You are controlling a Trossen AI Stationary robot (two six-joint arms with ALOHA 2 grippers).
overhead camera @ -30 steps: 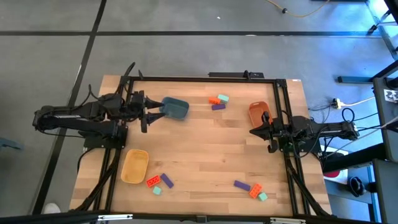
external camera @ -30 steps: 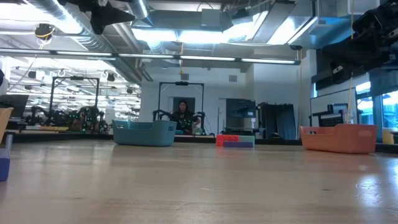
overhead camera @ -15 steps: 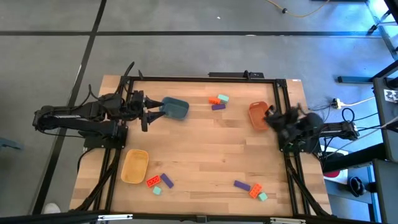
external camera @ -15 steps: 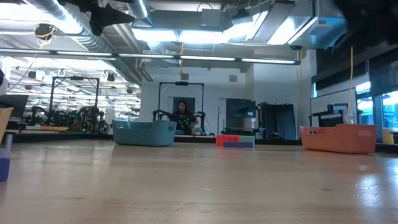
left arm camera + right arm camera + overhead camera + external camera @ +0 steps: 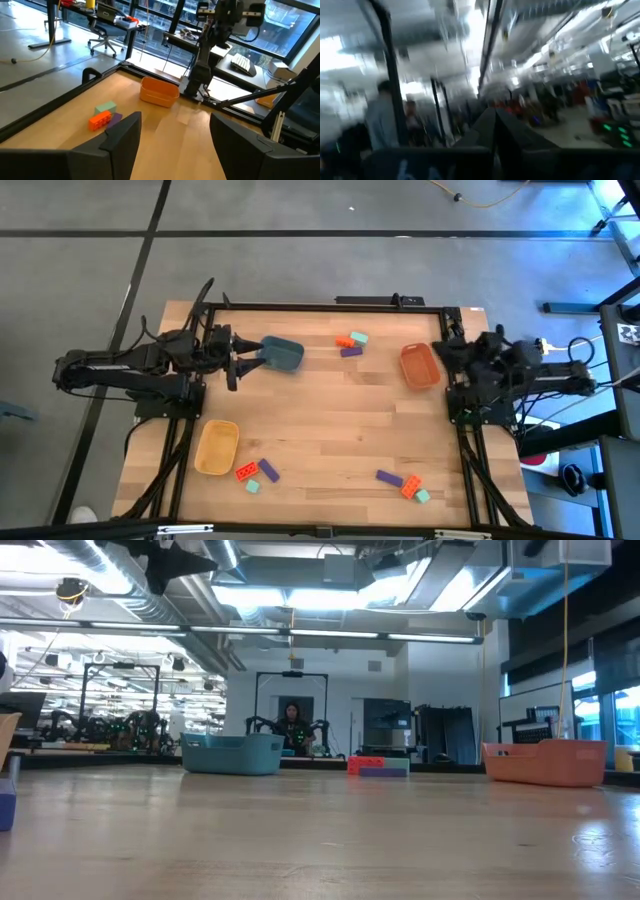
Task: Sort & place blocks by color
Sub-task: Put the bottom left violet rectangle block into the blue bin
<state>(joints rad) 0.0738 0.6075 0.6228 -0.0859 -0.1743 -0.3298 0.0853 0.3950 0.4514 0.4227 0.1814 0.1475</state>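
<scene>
My left pincer [image 5: 246, 361] released beside the blue tub [image 5: 283, 353], my right pincer [image 5: 447, 348] clenched on nothing by the orange tub [image 5: 419, 366], blocks [image 5: 351, 344] in three clusters across the table [image 5: 330, 420], yellow tub [image 5: 217, 447] near one.

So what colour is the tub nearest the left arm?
Blue-teal tub, clearest in the high view.
</scene>
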